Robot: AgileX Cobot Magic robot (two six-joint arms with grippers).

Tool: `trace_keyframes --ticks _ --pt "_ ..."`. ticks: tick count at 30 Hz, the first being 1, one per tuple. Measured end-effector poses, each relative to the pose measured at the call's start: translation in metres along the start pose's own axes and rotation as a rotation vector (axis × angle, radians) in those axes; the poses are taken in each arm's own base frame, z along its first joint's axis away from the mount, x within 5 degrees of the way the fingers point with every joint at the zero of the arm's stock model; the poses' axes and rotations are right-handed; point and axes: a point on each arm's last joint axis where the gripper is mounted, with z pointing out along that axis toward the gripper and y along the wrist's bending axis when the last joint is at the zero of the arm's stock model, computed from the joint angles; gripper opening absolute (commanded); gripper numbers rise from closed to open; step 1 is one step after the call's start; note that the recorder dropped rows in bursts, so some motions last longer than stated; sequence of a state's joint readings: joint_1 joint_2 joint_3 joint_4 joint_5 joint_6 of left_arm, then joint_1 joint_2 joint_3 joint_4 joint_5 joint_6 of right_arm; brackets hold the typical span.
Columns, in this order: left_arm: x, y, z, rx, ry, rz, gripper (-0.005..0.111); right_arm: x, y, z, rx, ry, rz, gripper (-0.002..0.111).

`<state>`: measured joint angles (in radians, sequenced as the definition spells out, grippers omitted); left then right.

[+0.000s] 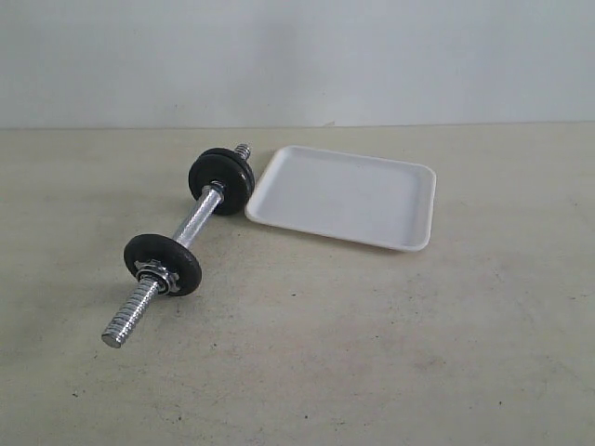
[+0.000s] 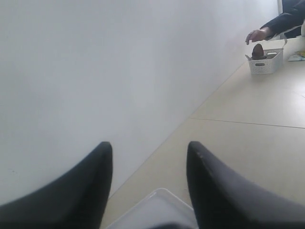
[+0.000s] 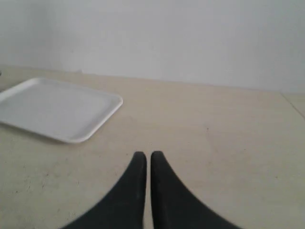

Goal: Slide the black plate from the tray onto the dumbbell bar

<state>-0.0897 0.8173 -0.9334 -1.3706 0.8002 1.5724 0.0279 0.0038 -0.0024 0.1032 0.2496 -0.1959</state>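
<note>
The black plate (image 1: 218,154) appears to sit on the far end of the dumbbell bar (image 1: 197,221) in my exterior feed, pressed flat against a second dark disc (image 1: 223,184). At this resolution I cannot say for certain which of the pair is the glossy one. A short threaded tip pokes out beyond them. The bar lies diagonally on the pale table (image 1: 372,353). A third disc (image 1: 164,263) and a steel collar (image 1: 153,276) sit toward its near end, with bare chrome thread running out past them. Just beside the far discs lies the tray (image 1: 346,195), its white floor showing corner to corner; my right wrist feed also catches it (image 3: 57,109). The right gripper (image 3: 147,155) hovers over open tabletop, its fingers drawn almost together and gripping nothing. The left gripper (image 2: 147,145) faces a blank wall, its fingers partly open and holding nothing. Far down the table in that feed, a person's hand (image 2: 257,35) reaches over a small white basket (image 2: 265,62).
</note>
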Motion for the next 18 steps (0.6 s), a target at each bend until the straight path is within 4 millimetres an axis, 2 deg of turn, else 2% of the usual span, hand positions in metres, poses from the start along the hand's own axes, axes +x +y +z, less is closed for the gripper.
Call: trace_keyframes --ticks 6,18 --pt "0.0000 0.0000 0.0000 0.000 0.000 0.000 0.045 0.0104 -0.0021 -0.0003 0.066 0.108 0.103 0.001" --pt "0.0000 0.0000 0.0000 0.000 0.000 0.000 0.045 0.0116 -0.0075 -0.0009 0.135 0.119 0.123 0.001"
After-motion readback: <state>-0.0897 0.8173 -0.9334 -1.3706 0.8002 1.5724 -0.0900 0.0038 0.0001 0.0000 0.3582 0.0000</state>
